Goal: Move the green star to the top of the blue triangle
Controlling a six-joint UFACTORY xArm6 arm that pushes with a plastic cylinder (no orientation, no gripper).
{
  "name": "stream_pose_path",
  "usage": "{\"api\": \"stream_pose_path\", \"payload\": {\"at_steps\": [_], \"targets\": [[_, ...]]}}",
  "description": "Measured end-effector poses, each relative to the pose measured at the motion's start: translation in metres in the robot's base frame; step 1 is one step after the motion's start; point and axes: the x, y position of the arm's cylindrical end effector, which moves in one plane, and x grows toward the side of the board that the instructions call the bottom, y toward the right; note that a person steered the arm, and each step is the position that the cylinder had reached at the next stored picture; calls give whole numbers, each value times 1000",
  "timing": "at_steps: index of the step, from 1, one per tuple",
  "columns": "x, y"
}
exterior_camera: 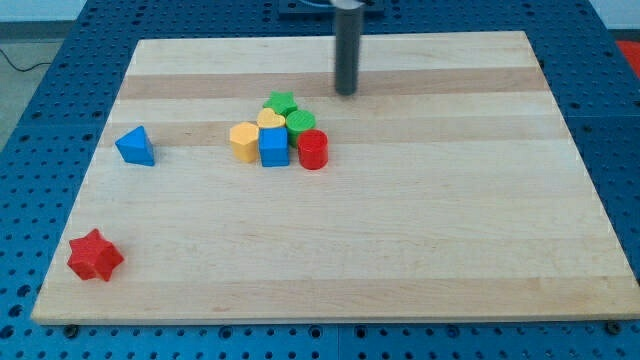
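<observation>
My tip point(346, 92) is sitting on the table point(420, 240), up and to the view's right of the cluster, near the green star point(281, 102) but apart from it. There are no jaws on this arm, only the rod, so nothing is being gripped.

The green star is lying at the cluster's top edge, touching the yellow heart point(270, 120) and just beside the green cylinder point(300, 124). Below them are sitting the yellow hexagon point(243, 140), blue cube point(273, 146) and red cylinder point(313, 149). The blue triangle point(135, 146) is waiting well apart, toward the view's left; the red star point(95, 255) is lying far off at bottom left.

The risk, as I judge it: pushing leftward too low is likely to drag the heart or the green cylinder along, and a push off the star's centre may spin it down into the cluster.
</observation>
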Motion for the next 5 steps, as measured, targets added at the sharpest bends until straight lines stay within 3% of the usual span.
{"api": "stream_pose_path", "payload": {"at_steps": [1,2,3,4,5], "targets": [[9,-47],[6,-42],[8,15],[49,43],[60,-10]]}}
